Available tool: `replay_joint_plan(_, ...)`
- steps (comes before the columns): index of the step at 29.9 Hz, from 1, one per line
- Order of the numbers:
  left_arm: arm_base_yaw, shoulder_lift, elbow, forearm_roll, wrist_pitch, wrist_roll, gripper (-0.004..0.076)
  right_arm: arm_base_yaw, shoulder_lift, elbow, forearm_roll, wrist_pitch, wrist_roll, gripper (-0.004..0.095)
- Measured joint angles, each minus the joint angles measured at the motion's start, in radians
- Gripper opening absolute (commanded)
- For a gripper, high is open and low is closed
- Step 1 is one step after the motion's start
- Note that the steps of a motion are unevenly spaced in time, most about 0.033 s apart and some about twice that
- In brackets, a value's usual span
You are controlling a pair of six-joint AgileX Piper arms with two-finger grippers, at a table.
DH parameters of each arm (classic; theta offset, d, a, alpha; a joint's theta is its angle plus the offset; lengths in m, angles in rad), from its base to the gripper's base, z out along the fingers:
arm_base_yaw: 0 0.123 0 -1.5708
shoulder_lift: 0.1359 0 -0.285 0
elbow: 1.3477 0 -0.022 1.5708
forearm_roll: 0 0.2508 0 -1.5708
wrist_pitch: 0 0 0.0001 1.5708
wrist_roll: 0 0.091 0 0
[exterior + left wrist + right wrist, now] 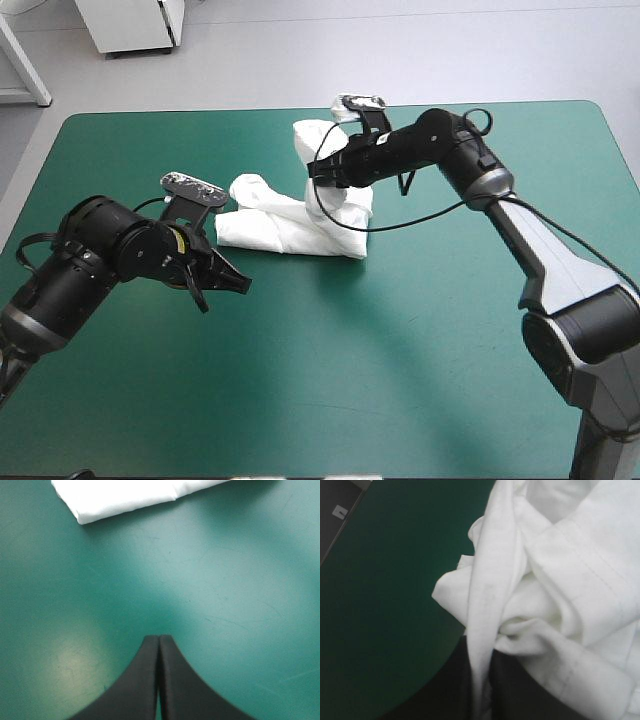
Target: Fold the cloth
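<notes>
Folds of crumpled T-shirt (pixel 290 230) sit pinched in right gripper (pixel 480 652); left gripper (pixel 159 640) closed over teal-green cover (pixel 225 605) nearby.

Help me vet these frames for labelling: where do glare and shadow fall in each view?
High view: even light, only faint shadows on the teal-green cover. Left wrist view: pale sheen on the cover beside the left gripper, dark shadow along the T-shirt edge. Right wrist view: bright T-shirt, dark cover, shaded folds.
</notes>
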Motion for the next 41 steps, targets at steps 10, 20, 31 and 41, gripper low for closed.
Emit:
replay_joint_plan(10, 0.0, -0.026, 0.005, -0.118, 0.0, 0.009, -0.0022, 0.112, 0.262, -0.244, 0.02, 0.003, 0.049, -0.0013)
replay_joint_plan(20, 0.0, -0.027, 0.008, -0.122, 0.0, 0.022, -0.0022, 0.152, 0.358, -0.342, 0.109, 0.026, 0.036, 0.0546)
replay_joint_plan(31, 0.0, -0.027, 0.008, -0.119, -0.001, 0.025, -0.0022, 0.138, 0.358, -0.478, -0.09, 0.23, 0.194, 0.0491)
replay_joint_plan(41, 0.0, -0.027, 0.008, -0.119, 0.0, 0.025, -0.0022, 0.034, 0.319, -0.495, -0.243, 0.327, 0.266, 0.049)
